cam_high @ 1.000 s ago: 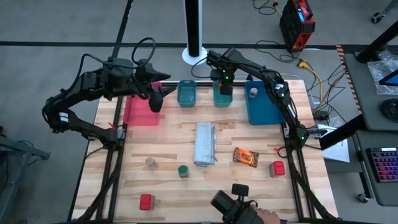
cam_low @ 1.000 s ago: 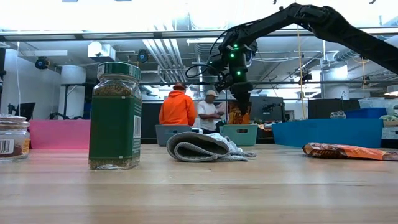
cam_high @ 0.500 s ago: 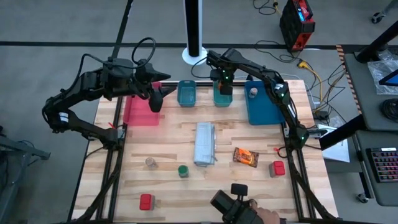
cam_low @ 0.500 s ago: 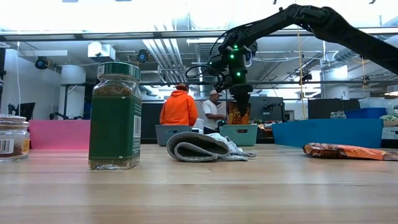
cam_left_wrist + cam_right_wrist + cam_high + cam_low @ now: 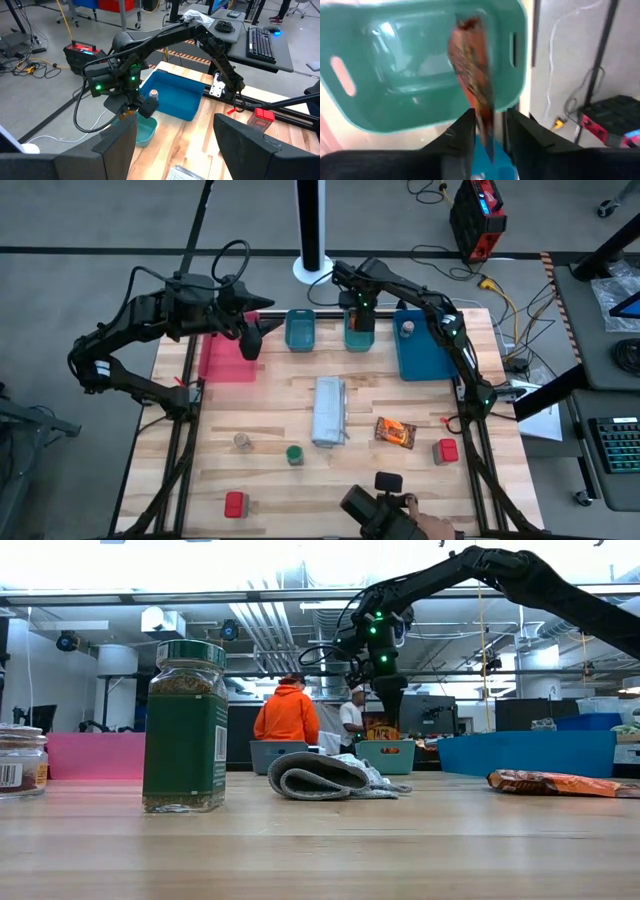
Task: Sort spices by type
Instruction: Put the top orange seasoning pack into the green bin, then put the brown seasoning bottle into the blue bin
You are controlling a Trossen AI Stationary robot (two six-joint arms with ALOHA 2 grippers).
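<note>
Loosened since the earlier frame, right gripper [image 5: 487, 131] fingers part around orange-red packet [image 5: 472, 75] above teal tray [image 5: 365, 107], upper centre; open fully before lifting; left gripper [image 5: 172, 145] agape.

The right arm reaches far across the table, stretched out long, with its wrist bent so the right gripper [image 5: 359, 326] points straight down. Green lights glow on that wrist. Its 2 fingers [image 5: 461, 135] stand a little apart. The left arm is folded at the elbow and held up at the far left side. The left gripper [image 5: 250, 340] hangs there with its 2 fingers [image 5: 117, 145] spread wide apart.
</note>
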